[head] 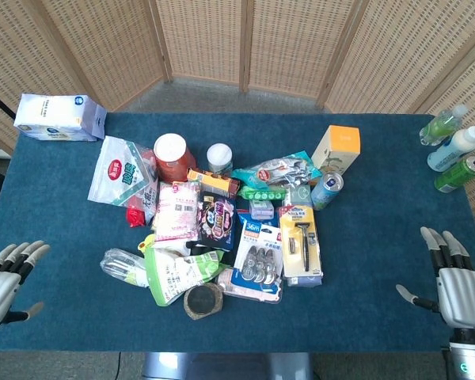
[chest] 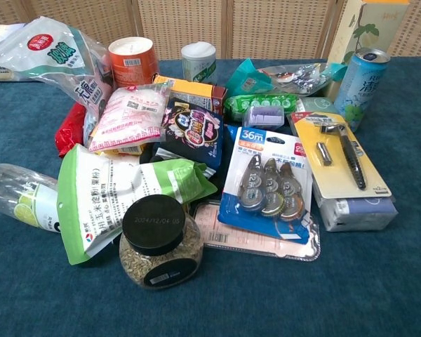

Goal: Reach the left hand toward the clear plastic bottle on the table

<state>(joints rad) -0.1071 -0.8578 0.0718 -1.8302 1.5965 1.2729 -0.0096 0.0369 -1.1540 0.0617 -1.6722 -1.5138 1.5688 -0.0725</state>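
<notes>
The clear plastic bottle (head: 124, 266) lies on its side at the left edge of the pile, partly under a green and white pouch (head: 178, 275); the chest view shows the bottle (chest: 17, 196) at far left. My left hand (head: 6, 277) is open at the table's front left corner, fingers spread, well left of the bottle and apart from it. My right hand (head: 453, 276) is open near the front right edge, holding nothing. Neither hand shows in the chest view.
A pile of packets, jars and cans fills the middle of the blue table (head: 71, 222). A dark-lidded jar (head: 202, 301) stands at the pile's front. A white bag (head: 59, 117) lies at back left. Three bottles (head: 455, 147) stand at the right edge.
</notes>
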